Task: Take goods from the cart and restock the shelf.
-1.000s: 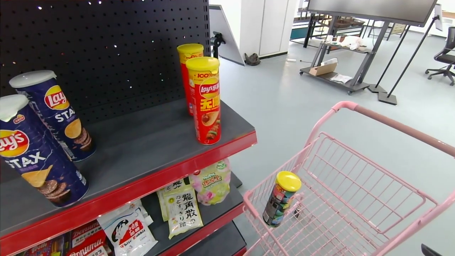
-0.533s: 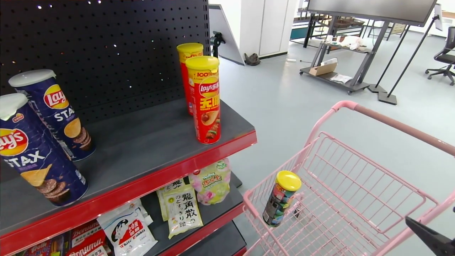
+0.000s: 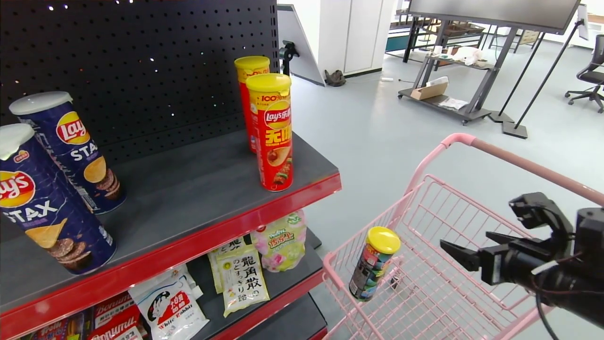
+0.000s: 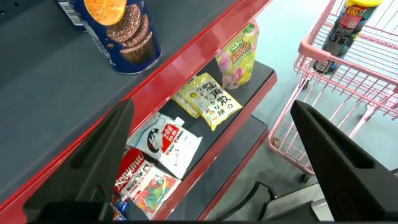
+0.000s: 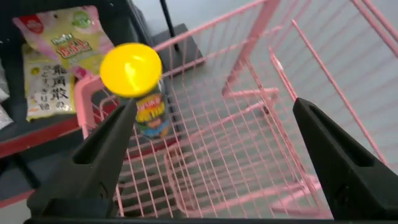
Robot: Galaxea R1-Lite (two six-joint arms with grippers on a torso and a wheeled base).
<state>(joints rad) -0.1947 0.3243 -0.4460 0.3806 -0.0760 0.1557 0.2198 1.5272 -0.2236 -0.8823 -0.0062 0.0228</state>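
A pink wire cart (image 3: 495, 156) stands right of the shelf (image 3: 188, 189). One yellow-lidded can (image 3: 375, 263) stands upright in the basket's near-left corner. My right gripper (image 3: 466, 239) hovers open above the basket, to the right of that can and pointing at it, with a clear gap between. From the right wrist the can (image 5: 151, 115) lies ahead between the open fingers of the right gripper (image 5: 214, 106), untouched. My left gripper (image 4: 212, 107) is open and holds nothing, hanging in front of the shelf's red edge (image 4: 186, 56); the can (image 4: 348, 25) is far off.
On the top board stand two red cans (image 3: 276, 132) at the right end and two blue cans (image 3: 47, 203) at the left, with bare board between. Snack bags (image 3: 240, 278) lie on the lower shelf. A black screen stand (image 3: 462, 71) is far behind across open floor.
My right arm has come in from the lower right corner and moved down and leftward over the cart basket toward the can. The can and the shelf goods have stayed put.
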